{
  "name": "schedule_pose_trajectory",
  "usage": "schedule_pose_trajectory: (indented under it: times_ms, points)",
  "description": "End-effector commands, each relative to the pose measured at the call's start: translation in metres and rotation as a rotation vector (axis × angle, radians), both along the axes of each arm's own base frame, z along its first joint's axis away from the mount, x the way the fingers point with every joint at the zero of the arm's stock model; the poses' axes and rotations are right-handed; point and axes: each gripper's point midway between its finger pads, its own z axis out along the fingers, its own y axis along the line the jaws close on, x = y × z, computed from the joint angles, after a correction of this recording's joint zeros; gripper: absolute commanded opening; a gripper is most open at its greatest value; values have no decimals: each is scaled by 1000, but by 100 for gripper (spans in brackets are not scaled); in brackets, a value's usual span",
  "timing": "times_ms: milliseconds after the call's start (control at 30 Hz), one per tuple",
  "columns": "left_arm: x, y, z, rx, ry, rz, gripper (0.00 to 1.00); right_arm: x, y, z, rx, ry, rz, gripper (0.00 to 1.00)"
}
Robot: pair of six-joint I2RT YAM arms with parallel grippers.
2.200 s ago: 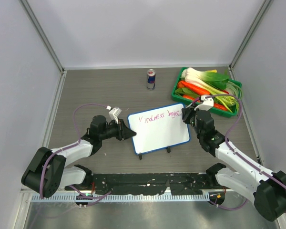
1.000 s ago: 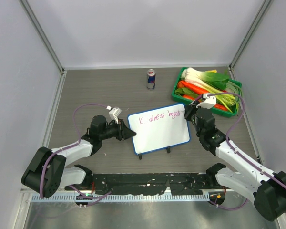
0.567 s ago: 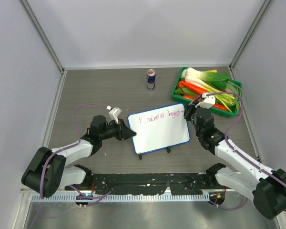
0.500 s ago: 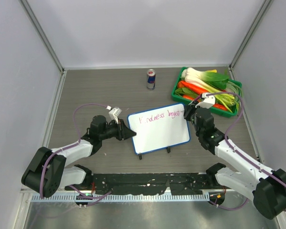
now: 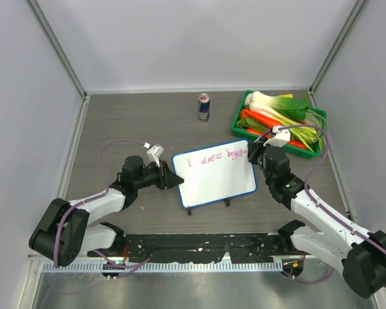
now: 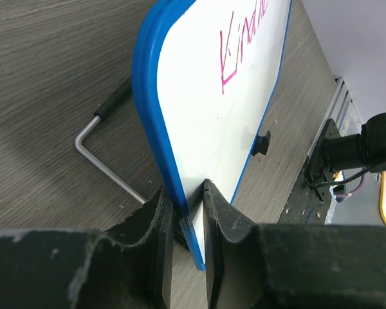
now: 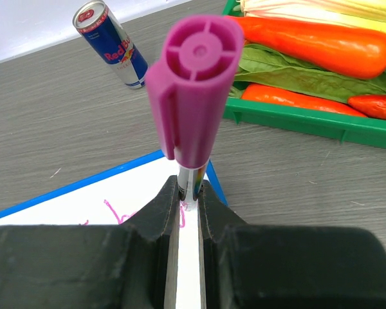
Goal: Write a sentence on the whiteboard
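Note:
The whiteboard point(image 5: 213, 177), white with a blue rim, stands tilted on the table between the arms. One line of pink handwriting, the sentence point(image 5: 215, 158), runs along its top. My left gripper point(image 5: 177, 181) is shut on the board's left edge; in the left wrist view the blue rim of the whiteboard point(image 6: 148, 109) sits pinched between the left gripper point(image 6: 188, 193) jaws, with the sentence point(image 6: 241, 55) beyond. My right gripper point(image 5: 251, 154) is at the board's top right corner. The right gripper point(image 7: 190, 190) is shut on a magenta-capped marker point(image 7: 193, 96), upright, tip down on the whiteboard point(image 7: 83, 199) at the line's end.
A Red Bull can point(image 5: 204, 107) stands behind the board. At the back right sits a green tray point(image 5: 235, 121) of leeks, carrots and greens, close behind my right gripper. A bent metal rod point(image 6: 103, 164) behind the board is part of its stand.
The right gripper with the marker has shifted only slightly at the end of the written line. The left arm and the board have not moved.

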Motion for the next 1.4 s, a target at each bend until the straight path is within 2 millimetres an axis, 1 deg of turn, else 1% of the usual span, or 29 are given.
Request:
schedule_pose_trajectory:
  times_ms: [0, 267, 533, 867, 1000, 1067, 1133, 1267, 1300, 1333, 1367]
  points:
    - [1, 0, -7, 47, -27, -14, 0, -4, -8, 3, -6, -15, -29, 1]
    - [1, 0, -7, 48, -27, -14, 0, -5, -12, 0, -17, -2, -42, 1]
    - [1, 0, -7, 47, -25, -14, 0, -6, -6, -2, -18, 12, -8, 1]
    - [1, 0, -7, 47, -25, -14, 0, -4, 6, 4, 28, -2, 35, 1]
    - [1, 0, -7, 47, -25, -14, 0, -4, 4, 10, 38, -17, 27, 1]
    - [1, 0, -8, 49, -27, -15, 0, -6, 4, 20, 53, -44, 32, 1]
    - [2, 0, -7, 49, -28, -15, 0, -12, 1, 34, 75, -83, 32, 1]
    - [1, 0, -7, 47, -28, -16, 0, -30, -10, 74, 139, -196, 27, 1]
    - [1, 0, -7, 48, -27, -14, 0, -33, -11, 79, 147, -209, 25, 1]
    - [2, 0, -7, 48, -28, -13, 0, -36, -13, 89, 161, -234, 24, 1]
    - [2, 1, -7, 49, -30, -12, 0, -38, -15, 90, 161, -235, 19, 1]
